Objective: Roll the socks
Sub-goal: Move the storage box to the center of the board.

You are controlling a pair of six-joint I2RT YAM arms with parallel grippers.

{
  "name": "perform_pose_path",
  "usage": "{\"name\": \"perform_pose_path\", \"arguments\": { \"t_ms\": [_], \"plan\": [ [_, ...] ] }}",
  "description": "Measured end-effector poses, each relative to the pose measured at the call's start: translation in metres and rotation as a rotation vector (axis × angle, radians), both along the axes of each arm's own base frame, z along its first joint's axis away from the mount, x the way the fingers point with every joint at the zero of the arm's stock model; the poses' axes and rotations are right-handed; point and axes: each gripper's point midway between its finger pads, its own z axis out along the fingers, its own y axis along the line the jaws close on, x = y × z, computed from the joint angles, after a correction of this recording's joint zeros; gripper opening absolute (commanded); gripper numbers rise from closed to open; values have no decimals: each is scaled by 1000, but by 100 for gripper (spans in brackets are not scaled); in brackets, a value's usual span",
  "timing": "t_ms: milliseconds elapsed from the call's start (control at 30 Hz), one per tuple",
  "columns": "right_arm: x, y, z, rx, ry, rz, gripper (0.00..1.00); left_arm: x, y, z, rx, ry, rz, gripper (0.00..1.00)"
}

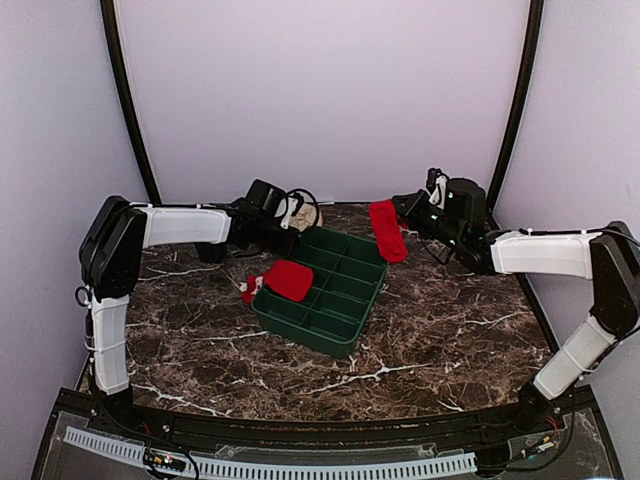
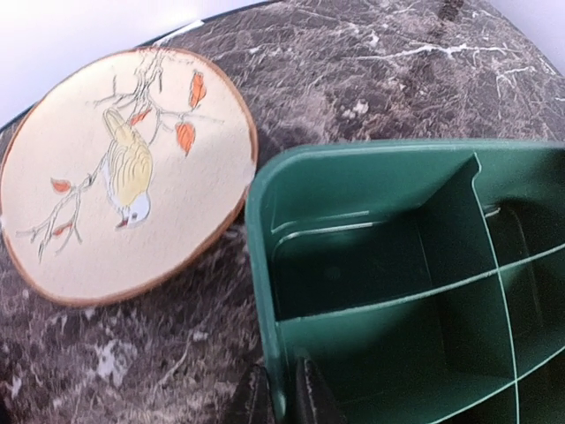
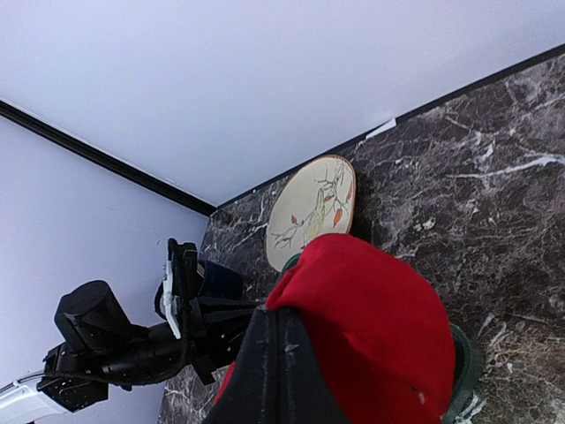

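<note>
Socks, both bright red, apart from each other. Beneath all, dark marbled bench (image 1: 440, 340). At centre, green divided tray (image 1: 300, 330). Just beside its far left corner, round bird-painted plate (image 2: 124, 168). Over far right corner, first sock (image 1: 388, 230), pinched in right pincer (image 3: 275, 344). Draped across left rim, second sock (image 1: 290, 280), white patterned end outside. Part open around tray wall, left pincer (image 2: 281, 393), one finger each side.

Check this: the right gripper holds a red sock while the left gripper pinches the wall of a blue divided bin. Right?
No: the divided bin is green, not blue, as the left wrist view shows. The right gripper does hold a red sock, but the left gripper is only part open around the bin's wall.
</note>
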Motion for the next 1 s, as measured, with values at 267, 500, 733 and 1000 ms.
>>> {"name": "perform_pose_path", "arguments": {
  "t_ms": [267,500,733,1000],
  "plan": [
    [-17,-23,26,-34,-69,-64,0,36,-37,22,-67,-64,-64,10],
    [-29,-31,27,-78,-75,-74,0,62,-64,20,-104,-80,-97,28],
    [-53,-14,36,-138,-104,-24,0,62,-58,30,-92,-81,-72,51],
    [-64,-25,54,-166,-149,-61,0,-3,-8,139,-106,-238,-4,63]
  ]
}}
